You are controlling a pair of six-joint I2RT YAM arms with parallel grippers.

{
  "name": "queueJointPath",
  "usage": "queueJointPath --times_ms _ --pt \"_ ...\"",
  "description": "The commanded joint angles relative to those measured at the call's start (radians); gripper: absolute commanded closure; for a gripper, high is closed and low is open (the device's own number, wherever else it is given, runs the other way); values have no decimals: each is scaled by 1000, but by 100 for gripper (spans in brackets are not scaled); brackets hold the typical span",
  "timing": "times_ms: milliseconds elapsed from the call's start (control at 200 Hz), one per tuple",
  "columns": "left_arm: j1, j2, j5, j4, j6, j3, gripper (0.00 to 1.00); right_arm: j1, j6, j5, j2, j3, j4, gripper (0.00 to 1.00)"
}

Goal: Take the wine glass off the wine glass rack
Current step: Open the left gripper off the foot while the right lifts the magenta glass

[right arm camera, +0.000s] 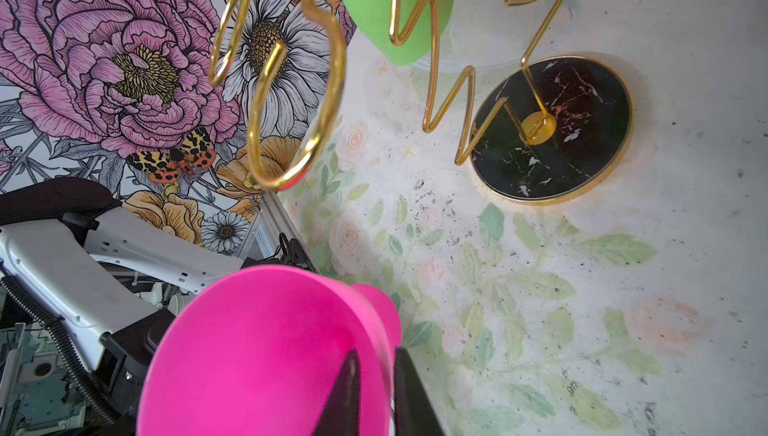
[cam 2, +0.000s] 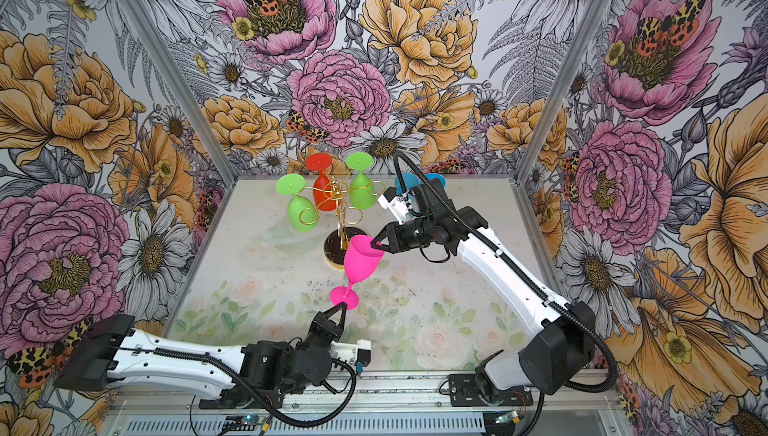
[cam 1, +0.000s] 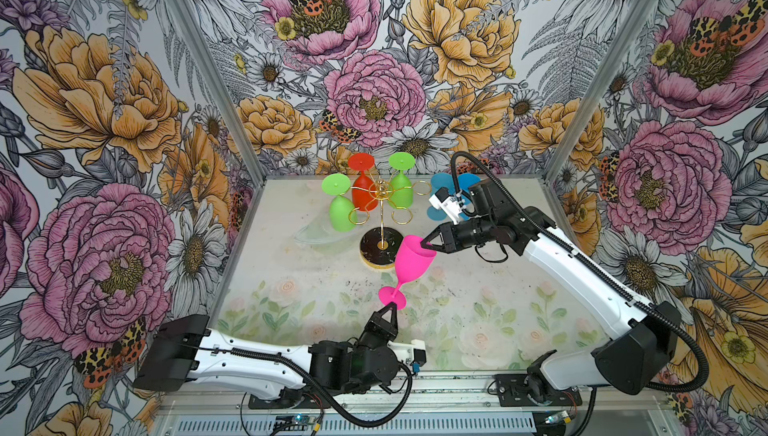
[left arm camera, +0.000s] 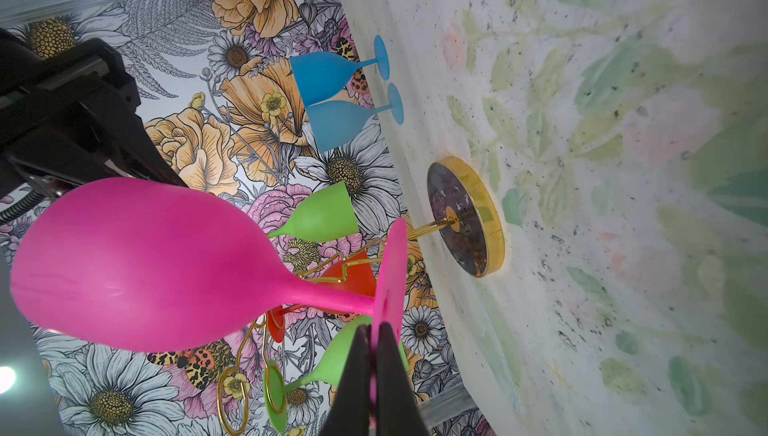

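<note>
A pink wine glass [cam 1: 411, 257] [cam 2: 361, 257] hangs tilted in the air, just in front of the wine glass rack's black, gold-rimmed base [cam 1: 380, 247] and apart from the rack's gold loops [cam 1: 380, 193]. My left gripper [cam 1: 390, 307] [left arm camera: 376, 330] is shut on the edge of its round foot. From the right, my right gripper [cam 1: 428, 243] [right arm camera: 376, 355] pinches the bowl's rim, one finger inside the bowl [right arm camera: 257, 351] and one outside. Two green glasses [cam 1: 343, 213] [cam 1: 401, 193] and a red one [cam 1: 364, 195] hang upside down on the rack.
Two blue glasses [left arm camera: 332, 76] stand at the back right of the table, partly hidden by my right arm in both top views. A clear shallow dish [cam 1: 320, 232] lies left of the rack base. Flowered walls close in the table on three sides.
</note>
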Motion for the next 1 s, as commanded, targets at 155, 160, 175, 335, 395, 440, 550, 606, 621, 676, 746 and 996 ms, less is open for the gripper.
queueJointPath --times_ms 155,160,175,335,395,440,550,606,621,676,746,996 --pt "-7 -11 -45 45 3 -19 100 8 -27 10 15 24 -6 98" --pt "-7 -10 -45 45 2 -19 100 9 -28 9 16 24 -6 98" --pt "-7 -11 -43 45 1 -21 99 8 -29 10 15 25 -7 99" --pt "-7 -5 -35 45 -13 -41 93 9 -32 29 10 26 -7 100" --pt "-9 0 -35 45 -26 -46 89 8 -32 45 6 27 -7 100" --pt "-9 1 -30 45 -40 -49 86 9 -34 60 3 29 -7 100" --pt "-14 -5 -7 44 -87 -57 76 9 -36 107 -7 36 -7 100" --pt "-19 -5 0 43 -108 -60 71 7 -38 129 -11 41 -7 100" --pt "-19 -5 2 44 -113 -61 70 7 -38 134 -13 42 -8 100" --pt "-21 -2 6 44 -137 -60 67 6 -37 154 -15 48 -7 100" --pt "-21 2 14 44 -168 -59 63 4 -41 178 -21 55 -7 100" --pt "-22 15 43 43 -278 -48 51 -7 -58 266 -43 57 -6 100"
